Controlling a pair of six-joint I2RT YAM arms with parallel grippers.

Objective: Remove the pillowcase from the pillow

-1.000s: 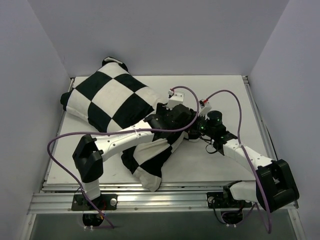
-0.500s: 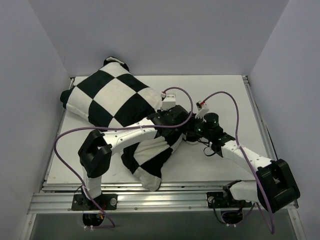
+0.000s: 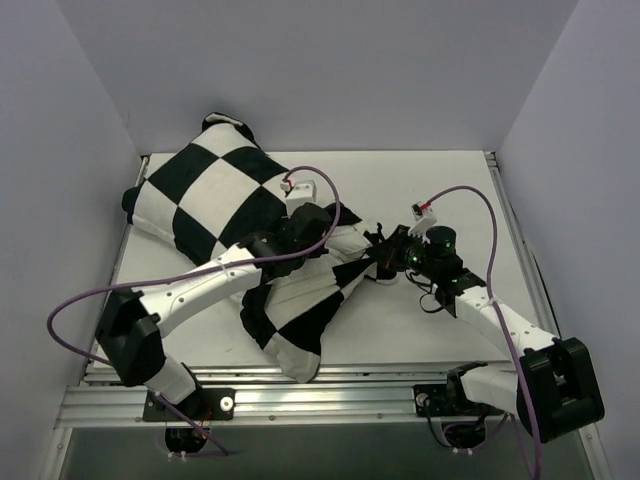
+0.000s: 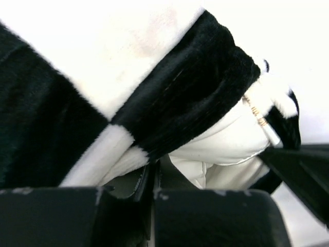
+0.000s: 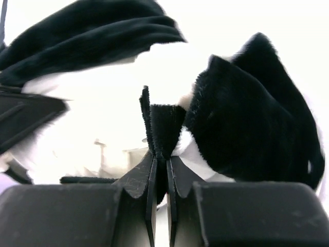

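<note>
The table (image 3: 440, 185) lies under the checkered pillowcase (image 3: 215, 190), which spreads across its left half. The white pillow (image 4: 226, 146) peeks from the pillowcase's open end. At that opening the left gripper (image 4: 150, 177) is clamped nearly closed on cloth, though I cannot tell which layer. The right gripper (image 5: 160, 170) pinches a black fold of the pillowcase.

Back left: the pillowcase (image 3: 215, 195) crowds the left wall (image 3: 70, 150) (no way round there).
Centre: the left gripper (image 3: 338, 226) and right gripper (image 3: 378, 252) sit close together in bunched cloth, with cables (image 3: 470, 195) arching above.
Back right: your open room — bare table (image 3: 450, 180) up to the right wall (image 3: 560, 120).
Near left: blocked — the left arm (image 3: 200, 285) slants across.
</note>
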